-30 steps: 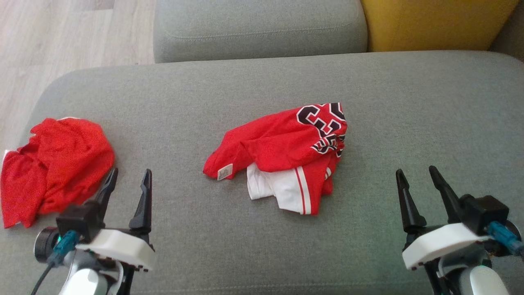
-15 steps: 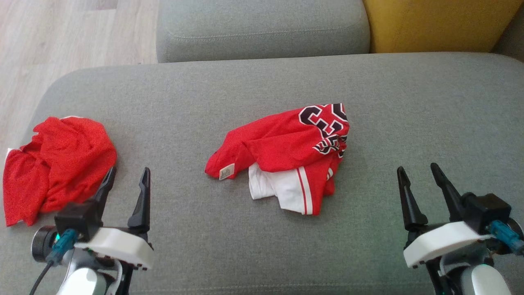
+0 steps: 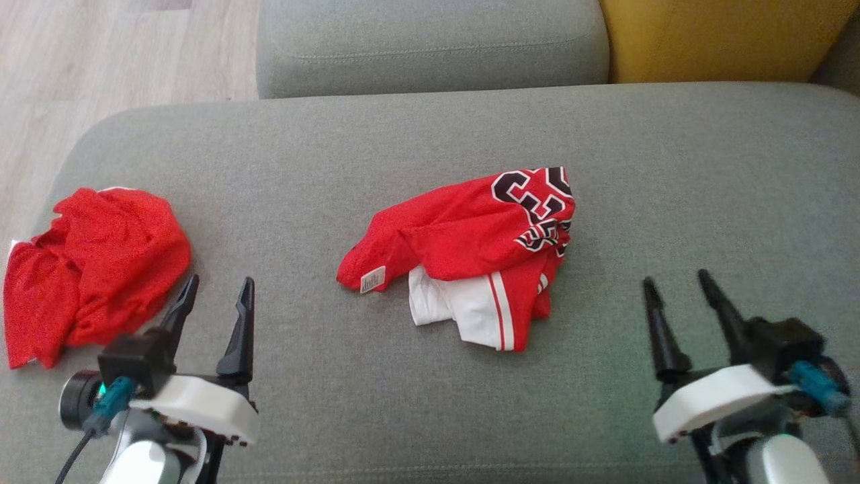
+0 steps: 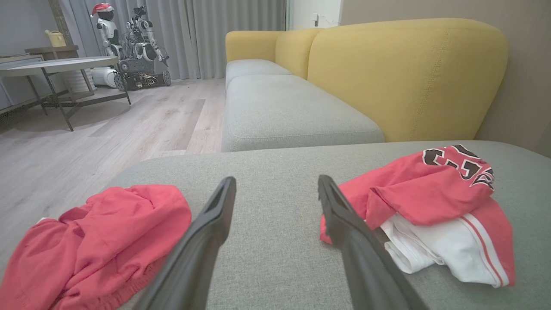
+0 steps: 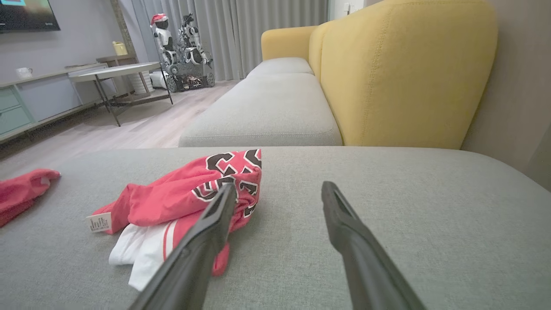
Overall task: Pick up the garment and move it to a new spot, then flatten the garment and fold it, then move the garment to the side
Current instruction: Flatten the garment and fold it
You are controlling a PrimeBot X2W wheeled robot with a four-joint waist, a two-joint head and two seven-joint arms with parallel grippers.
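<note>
Garment point(image 3: 463, 235) crumpled on cushion point(image 3: 672, 168), untouched, label point(image 3: 371, 280) showing.

The garment point(image 3: 470, 235) is smooth red cloth with a white matt panel. The grey cushion point(image 3: 302, 168) under it is coarse woven fabric, matt. At eleven o'clock the floor point(image 3: 101, 60) is pale wood.

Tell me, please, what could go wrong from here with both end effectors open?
1. The left end effector sits beside the plain red garment, so it may grab that instead of the numbered jersey.
2. The numbered jersey is bunched in layers, red over white; a pinch may catch only the top layer and lift it lopsided.
3. The plain red garment lies near the left edge of the cushion and could slide off if nudged.
</note>
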